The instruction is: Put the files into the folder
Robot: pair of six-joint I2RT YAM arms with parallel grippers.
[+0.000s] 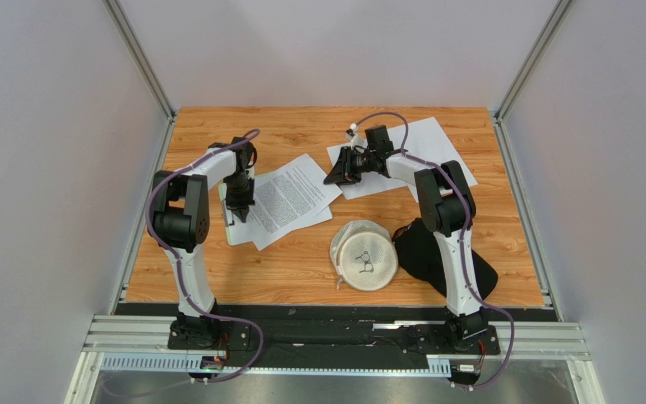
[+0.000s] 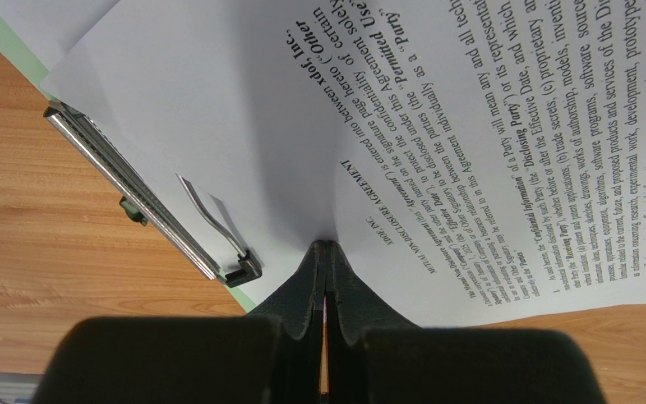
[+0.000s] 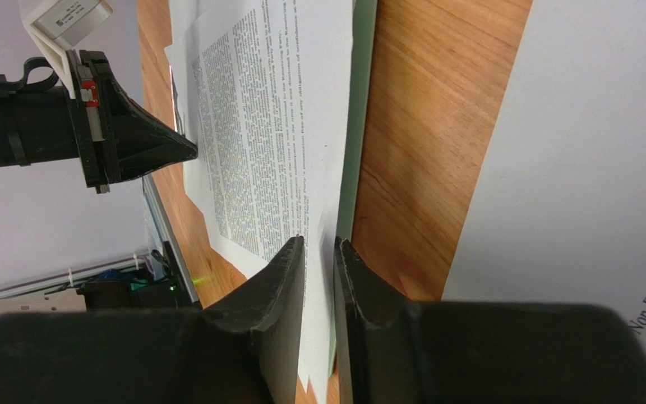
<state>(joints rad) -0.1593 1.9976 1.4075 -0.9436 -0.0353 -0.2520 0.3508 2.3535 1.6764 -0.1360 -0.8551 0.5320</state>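
Observation:
The light-green folder (image 1: pixel 232 232) lies at the left, almost wholly covered by printed files (image 1: pixel 288 198); its metal clip (image 2: pixel 133 189) shows in the left wrist view. My left gripper (image 1: pixel 236 202) points straight down beside the clip, shut, with its tips (image 2: pixel 325 248) pressing down on the top printed sheet (image 2: pixel 486 151). My right gripper (image 1: pixel 339 168) lies level at the sheets' right edge. Its jaws stand a little apart around the edge of a white sheet (image 3: pixel 318 168), with the folder's green edge (image 3: pixel 362 101) beside it. More files (image 1: pixel 427 151) lie under the right arm.
A round white cloth cap (image 1: pixel 364 257) with a small glasses print lies at the front centre, and a black cloth (image 1: pixel 423 252) lies beside it by the right arm. Metal frame posts stand at the table's back corners. Bare wood (image 1: pixel 242 282) shows at the front left.

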